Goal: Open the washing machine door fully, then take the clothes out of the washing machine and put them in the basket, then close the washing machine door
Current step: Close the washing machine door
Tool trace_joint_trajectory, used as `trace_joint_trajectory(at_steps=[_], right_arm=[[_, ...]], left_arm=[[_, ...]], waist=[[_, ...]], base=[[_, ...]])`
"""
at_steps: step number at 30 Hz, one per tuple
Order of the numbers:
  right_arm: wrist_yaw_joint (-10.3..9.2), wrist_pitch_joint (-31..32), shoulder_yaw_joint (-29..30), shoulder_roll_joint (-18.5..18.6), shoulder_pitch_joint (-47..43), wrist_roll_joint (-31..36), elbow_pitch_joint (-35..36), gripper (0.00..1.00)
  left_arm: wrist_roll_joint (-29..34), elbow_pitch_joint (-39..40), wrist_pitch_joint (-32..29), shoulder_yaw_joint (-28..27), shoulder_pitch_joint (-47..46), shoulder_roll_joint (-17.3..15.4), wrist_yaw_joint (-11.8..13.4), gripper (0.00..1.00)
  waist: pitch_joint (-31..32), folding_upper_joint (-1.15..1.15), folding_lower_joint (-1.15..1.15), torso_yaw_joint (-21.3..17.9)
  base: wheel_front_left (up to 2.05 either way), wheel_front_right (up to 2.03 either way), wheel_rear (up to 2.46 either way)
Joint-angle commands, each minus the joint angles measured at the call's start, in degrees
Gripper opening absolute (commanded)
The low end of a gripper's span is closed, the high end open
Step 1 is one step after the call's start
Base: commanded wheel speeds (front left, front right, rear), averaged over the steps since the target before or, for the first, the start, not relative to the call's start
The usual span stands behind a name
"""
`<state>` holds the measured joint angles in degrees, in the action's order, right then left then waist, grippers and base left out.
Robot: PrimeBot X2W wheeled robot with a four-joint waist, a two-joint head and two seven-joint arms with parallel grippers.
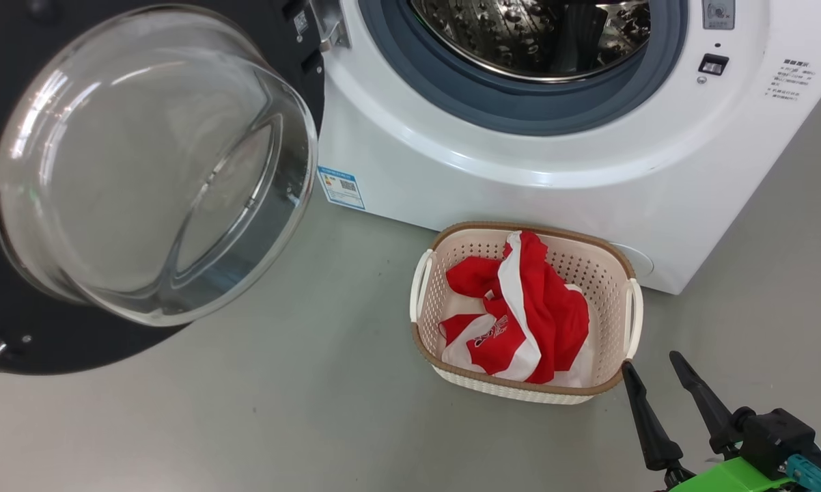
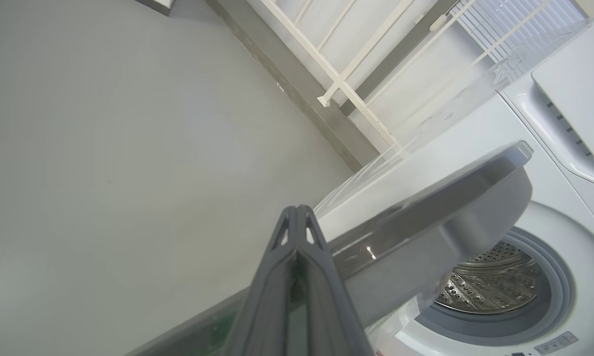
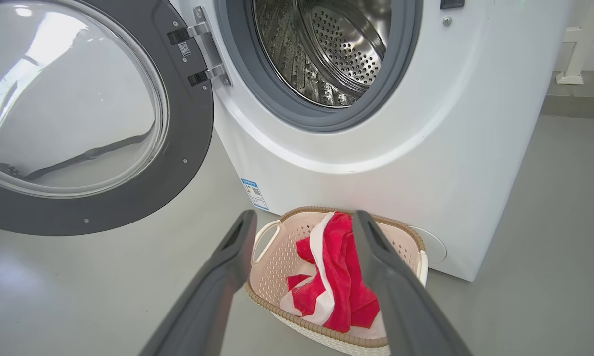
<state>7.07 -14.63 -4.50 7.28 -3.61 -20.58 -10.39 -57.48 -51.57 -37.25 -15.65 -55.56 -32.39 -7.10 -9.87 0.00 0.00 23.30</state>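
The washing machine [image 1: 520,178] stands with its door [image 1: 151,164] swung wide to the left, the glass bowl facing me. Its steel drum [image 3: 336,49] looks bare inside. The red and white clothes [image 1: 520,307] lie heaped in the cream basket [image 1: 629,307] on the floor against the machine's front. My right gripper [image 1: 653,364] hovers open just right of the basket; from its wrist, the right gripper [image 3: 304,217] frames the clothes [image 3: 336,267] and the basket [image 3: 405,232]. My left gripper [image 2: 297,210] is shut and empty, pointing along the door's outer edge [image 2: 425,212]; I cannot tell whether it touches.
Grey floor [image 1: 281,424] stretches left of and in front of the basket. A blue label [image 1: 341,186] marks the machine's lower corner. A white railing [image 2: 346,74] and a grey skirting strip [image 2: 302,94] run behind the machine.
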Motion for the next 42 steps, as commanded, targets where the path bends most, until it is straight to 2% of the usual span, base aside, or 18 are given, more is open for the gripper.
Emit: trace_joint_trajectory(at_steps=[1, 9, 12, 24, 42], right_arm=[[0.42, -0.4, -1.2, 0.4, -0.1, 0.5, 1.1, 1.0], [0.42, -0.4, -1.0, -0.4, -0.7, 0.6, 1.1, 1.0], [0.42, -0.4, -1.0, -0.5, -0.8, 0.5, 1.1, 1.0], [0.42, -0.4, -0.6, -0.8, -1.3, 0.5, 1.2, 1.0], [0.42, -0.4, -0.9, -1.3, -1.3, 0.4, 1.1, 1.0]], left_arm=[[-0.9, 1.9, -2.4, 0.6, 2.3, -2.4, -0.4, 0.0], [-8.6, 10.6, -10.3, 3.8, 6.9, -3.4, -0.4, 0.0], [-10.9, 13.1, -11.6, 4.7, 8.6, -3.8, -0.4, 0.0], [-18.0, 24.1, -14.6, 8.2, 14.0, -4.9, -0.4, 0.0], [-22.3, 41.6, -14.6, 15.4, 17.6, -2.4, -0.4, 0.0]], waist=[[0.5, 0.0, 0.0, 0.2], [1.8, 0.0, 0.0, 0.6], [2.0, 0.0, 0.0, 0.6], [3.0, 0.0, 0.0, 0.3], [3.6, 0.0, 0.0, -2.1]], base=[[0.0, 0.0, 0.0], [0.0, 0.0, 0.0], [0.0, 0.0, 0.0], [0.0, 0.0, 0.0], [0.0, 0.0, 0.0]])
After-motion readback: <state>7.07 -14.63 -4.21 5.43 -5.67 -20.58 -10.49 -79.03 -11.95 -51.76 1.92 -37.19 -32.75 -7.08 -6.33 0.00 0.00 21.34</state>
